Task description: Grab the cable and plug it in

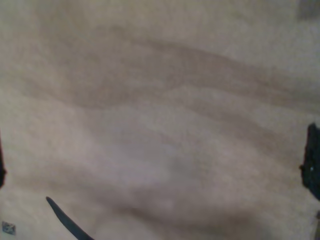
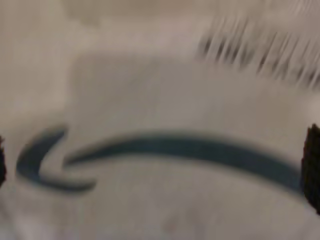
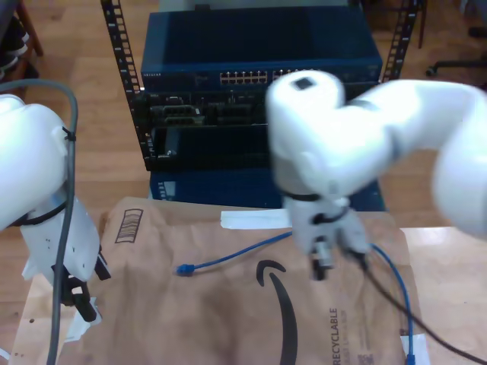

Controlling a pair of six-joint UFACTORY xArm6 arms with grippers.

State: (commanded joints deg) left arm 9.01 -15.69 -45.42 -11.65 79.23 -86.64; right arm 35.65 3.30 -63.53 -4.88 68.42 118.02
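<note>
While hovering spread and empty over the printed arrow (image 3: 280,300), nearest by my second gripper (image 3: 335,255) to the cable (image 3: 228,258), stretched crosswise just beyond the arrow, plug toward my likewise spread first gripper (image 3: 80,300).

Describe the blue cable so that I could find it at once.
Look at the brown cardboard sheet lying in front of the dark equipment rack. The cable is a thin bright-blue line across the sheet, with one plug near the black arrow print. The black cable beside it is darker.
</note>
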